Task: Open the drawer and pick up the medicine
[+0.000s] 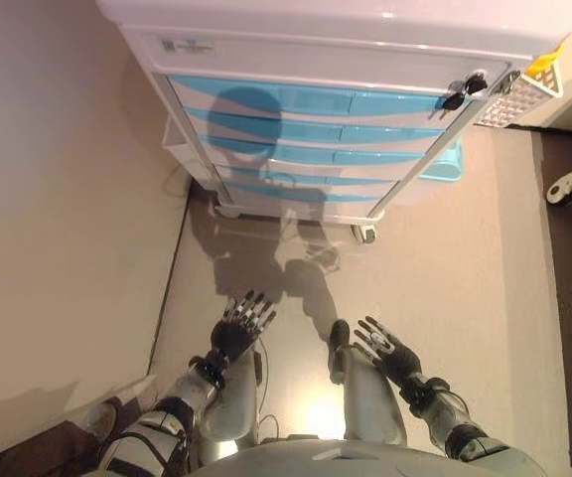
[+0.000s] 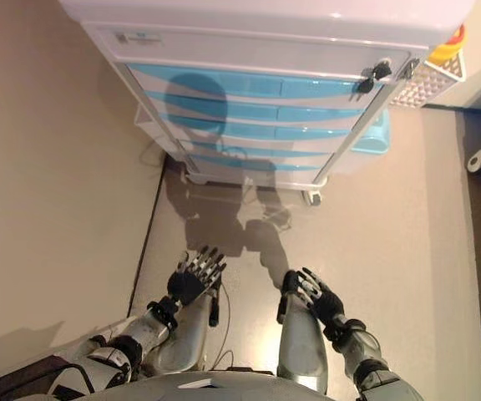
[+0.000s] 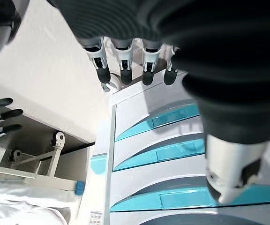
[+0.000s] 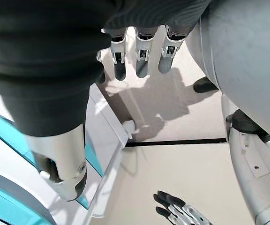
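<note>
White cart (image 1: 365, 25) with curved blue-fronted drawers (image 1: 306, 99), all closed; medicine nowhere visible. Left hand (image 1: 238, 328) and right hand (image 1: 385, 350) hang low, well short of the drawers, fingers straight and spread, holding nothing. Keys (image 1: 462, 91) hang at the cart's upper right corner. Label print too small to read
</note>
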